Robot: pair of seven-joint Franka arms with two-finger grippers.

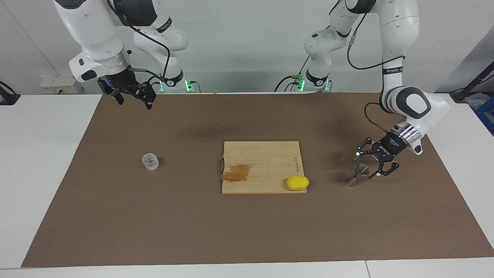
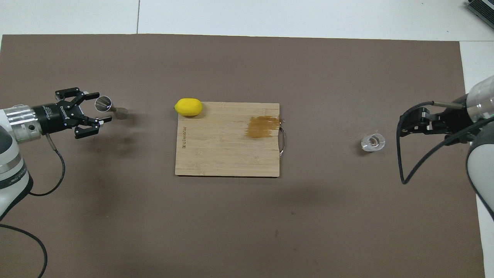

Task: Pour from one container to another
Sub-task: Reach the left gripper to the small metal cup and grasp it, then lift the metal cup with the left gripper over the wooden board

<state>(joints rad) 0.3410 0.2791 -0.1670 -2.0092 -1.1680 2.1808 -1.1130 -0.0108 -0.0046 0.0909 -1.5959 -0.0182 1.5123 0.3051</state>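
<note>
The steel hourglass jigger [image 1: 358,174] stands upright on the brown mat toward the left arm's end of the table; it also shows in the overhead view [image 2: 109,107]. My left gripper [image 1: 366,165] [image 2: 96,109] is open and low, with its fingers on either side of the jigger's upper cone, not closed on it. The small clear glass cup [image 1: 150,161] [image 2: 373,142] stands alone toward the right arm's end. My right gripper [image 1: 132,96] [image 2: 409,122] is open, empty and raised high, well clear of the cup.
A wooden cutting board [image 1: 262,154] [image 2: 227,154] with a brown stain and a metal handle lies mid-table. A yellow lemon [image 1: 297,182] [image 2: 188,107] sits on the board's corner toward the jigger. The brown mat [image 1: 247,231] covers most of the white table.
</note>
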